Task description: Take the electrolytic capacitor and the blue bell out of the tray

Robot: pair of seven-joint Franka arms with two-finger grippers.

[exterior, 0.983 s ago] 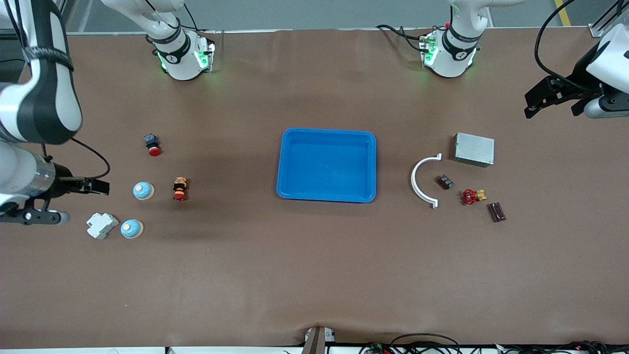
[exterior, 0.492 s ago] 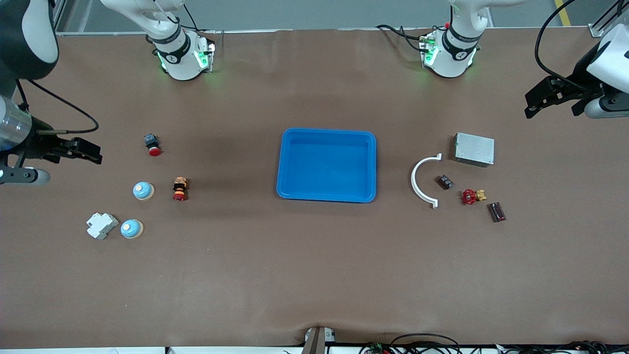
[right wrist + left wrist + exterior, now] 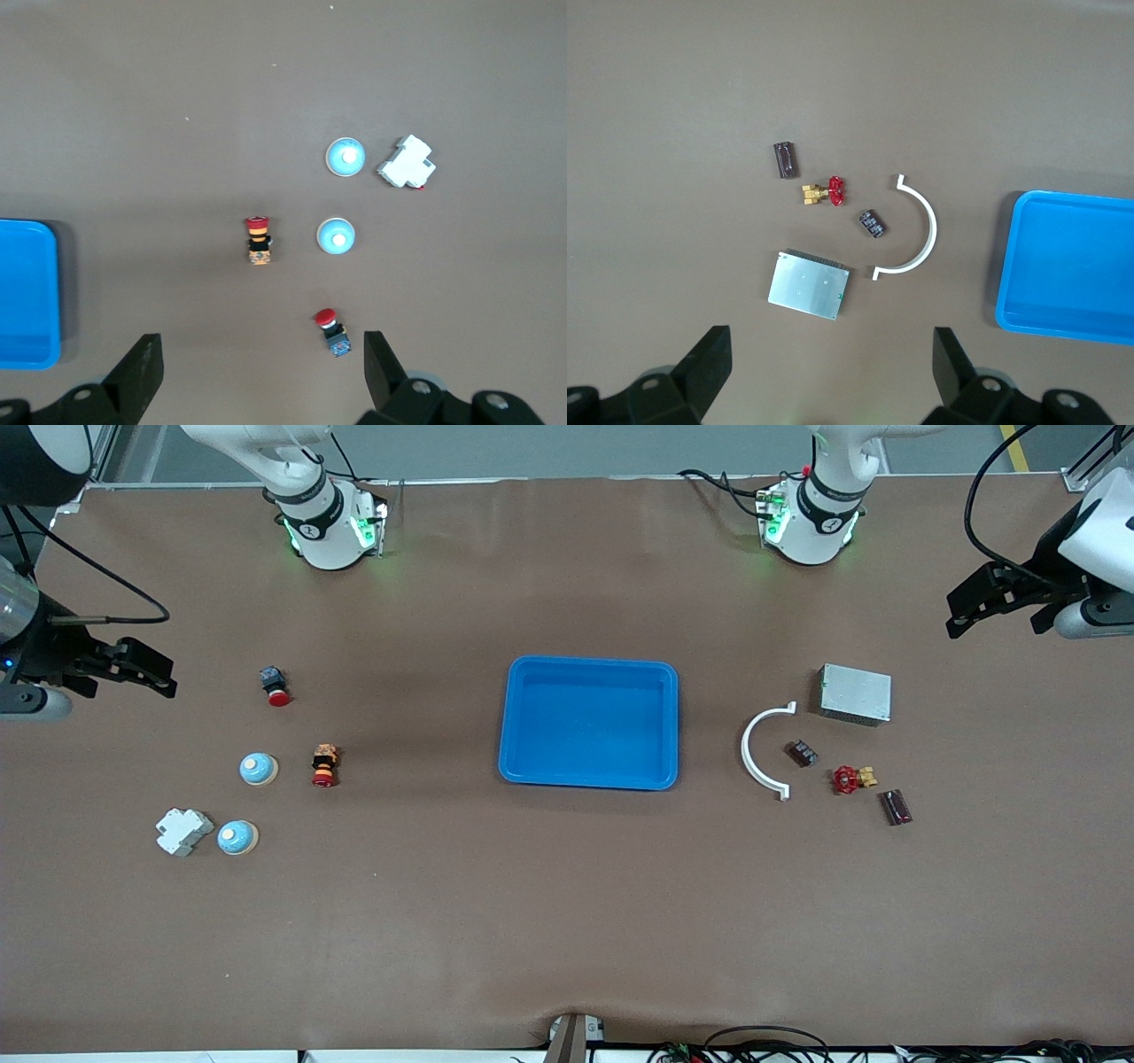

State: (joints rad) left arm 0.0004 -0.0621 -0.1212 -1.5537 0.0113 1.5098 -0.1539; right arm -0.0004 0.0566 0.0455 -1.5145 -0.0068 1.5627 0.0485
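Two blue bells stand toward the right arm's end: one, the other nearer the front camera, beside a white breaker. A small dark capacitor lies toward the left arm's end, inside a white curved piece. My right gripper is open and empty, up over the table's right-arm end. My left gripper is open and empty, up over the left-arm end; that arm waits.
A blue tray sits mid-table. Near the bells: the white breaker, a red push button, an orange-and-red button. Near the capacitor: the white curved piece, a metal box, a red valve, a dark brown block.
My right gripper has risen and swung away from the front camera, from beside the breaker to level with the red push button. The left arm has not moved.
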